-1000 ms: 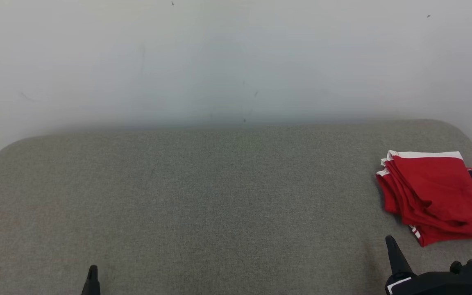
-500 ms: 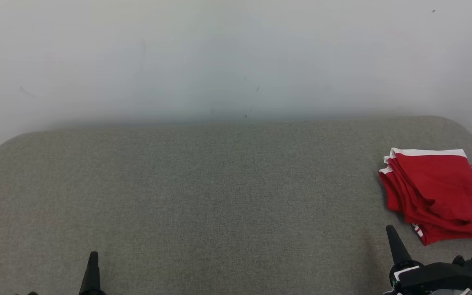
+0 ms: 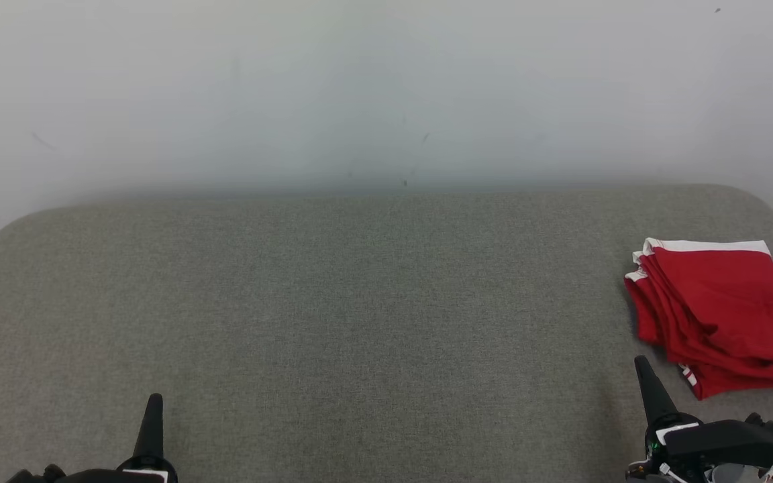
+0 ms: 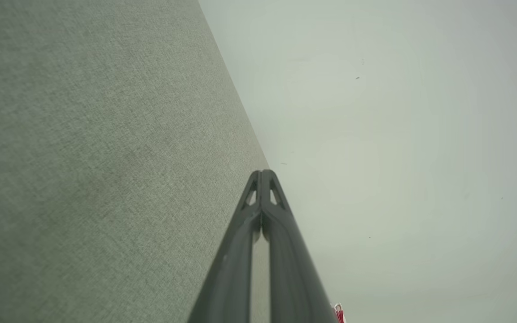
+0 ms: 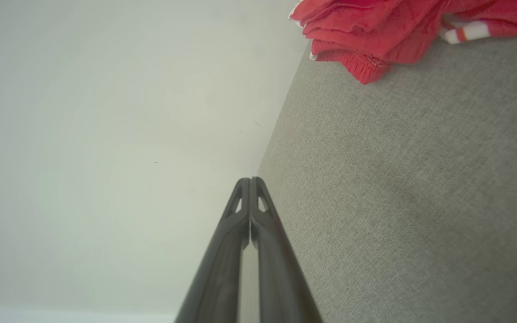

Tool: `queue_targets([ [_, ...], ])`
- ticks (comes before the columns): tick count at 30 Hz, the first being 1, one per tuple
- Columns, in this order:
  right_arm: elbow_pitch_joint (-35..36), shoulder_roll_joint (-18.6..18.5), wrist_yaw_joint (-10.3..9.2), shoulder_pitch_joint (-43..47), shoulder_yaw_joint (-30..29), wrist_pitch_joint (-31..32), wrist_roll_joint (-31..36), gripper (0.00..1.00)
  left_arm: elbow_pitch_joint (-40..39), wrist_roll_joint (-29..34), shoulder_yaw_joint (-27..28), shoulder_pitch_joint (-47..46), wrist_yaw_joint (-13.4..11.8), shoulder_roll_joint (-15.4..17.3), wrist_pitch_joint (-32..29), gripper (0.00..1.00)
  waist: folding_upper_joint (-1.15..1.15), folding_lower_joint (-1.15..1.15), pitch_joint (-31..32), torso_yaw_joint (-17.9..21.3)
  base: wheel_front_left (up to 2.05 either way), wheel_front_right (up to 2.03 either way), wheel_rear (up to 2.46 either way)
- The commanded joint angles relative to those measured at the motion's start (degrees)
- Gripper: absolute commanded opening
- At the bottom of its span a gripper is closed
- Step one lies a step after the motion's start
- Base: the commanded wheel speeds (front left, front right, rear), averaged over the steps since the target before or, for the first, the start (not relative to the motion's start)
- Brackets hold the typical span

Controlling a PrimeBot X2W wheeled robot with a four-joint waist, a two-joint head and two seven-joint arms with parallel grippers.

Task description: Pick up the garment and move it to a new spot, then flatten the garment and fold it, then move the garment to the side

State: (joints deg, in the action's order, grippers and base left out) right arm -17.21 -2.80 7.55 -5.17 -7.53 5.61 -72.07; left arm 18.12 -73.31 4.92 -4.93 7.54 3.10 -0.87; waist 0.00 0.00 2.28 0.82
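1. A red folded garment (image 3: 715, 315) with white trim is lying at the far right of a grey fabric-covered desk (image 3: 359, 322). Its right edge, which carries dark numerals, is running out of the head view.
2. The right jaws are sitting at the near right of the desk, pressed shut with nothing between them. Their dark fingers (image 3: 651, 396) are pointing toward the far side.
3. The garment is lying just beyond the tip of the right jaws and to its right, near it but not touching it.
4. In the right wrist view, the closed fingers (image 5: 227, 251) are meeting at their tips. The garment's stacked folds and a red-and-white striped band are showing in the upper right corner, with bare grey cloth between them and the tips.
5. The left jaws are sitting at the near left of the desk, also pressed shut and empty, with their fingers (image 3: 151, 419) pointing toward the far side. The garment is lying well apart from them, across the width of the desk.
6. In the left wrist view, the fingers (image 4: 240, 251) are touching at their tips, and a small sliver of red is showing beside them at the bottom edge.
7. A plain pale wall (image 3: 359, 87) is rising behind the desk's far edge.
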Motion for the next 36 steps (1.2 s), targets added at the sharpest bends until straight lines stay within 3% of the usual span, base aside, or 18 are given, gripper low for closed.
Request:
queue_targets([
  [1, 0.4, -0.1, -0.08, -1.2, -0.1, 0.2, -1.1, 0.0, -0.2, -1.0, 0.2, -1.1, -0.1, -0.1, -0.3, 0.0, 0.0, 0.0, -0.1, 0.0, 0.0, 0.0, 0.0],
  [36, -0.3, -0.1, -0.1, -4.3, -0.6, 1.5, -16.3, 0.0, 0.1, -15.4, 0.6, -5.1, -0.1, -0.2, -4.2, 0.0, 0.0, 0.0, -2.0, -0.6, 0.0, 0.0, 0.0],
])
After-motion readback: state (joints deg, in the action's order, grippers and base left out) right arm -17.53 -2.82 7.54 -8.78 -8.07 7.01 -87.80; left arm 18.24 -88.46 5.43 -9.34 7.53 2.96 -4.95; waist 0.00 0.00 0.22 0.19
